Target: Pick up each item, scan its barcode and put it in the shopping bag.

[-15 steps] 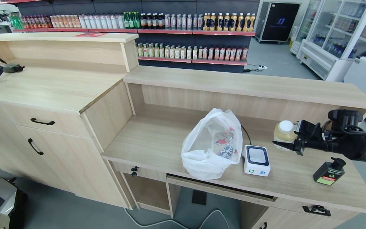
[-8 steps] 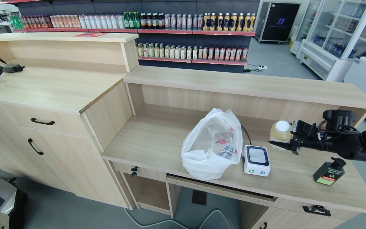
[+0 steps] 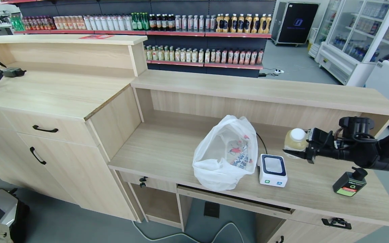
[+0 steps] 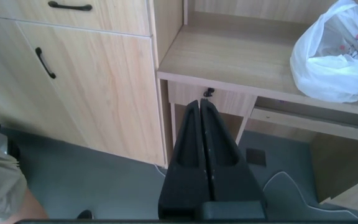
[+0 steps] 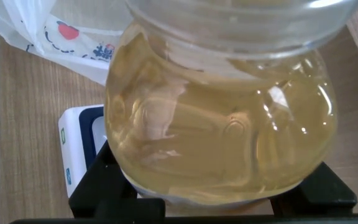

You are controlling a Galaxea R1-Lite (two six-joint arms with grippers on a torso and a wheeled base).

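Little print shows and none reads clearly: a green and red label on the black pump bottle by the counter's right front edge, red and blue marks on the shopping bag, and small icons on the scanner.

The bag is set on the worktop, near its middle, and the scanner is placed just beside it on the right. A bottle is held upright in the right end effector, above the worktop, right of the scanner and farther back. A pump bottle is stood near the front right of the worktop, well apart from the scanner. The left end effector, fingers pressed together, is held high before the worktop's left end, over the floor.
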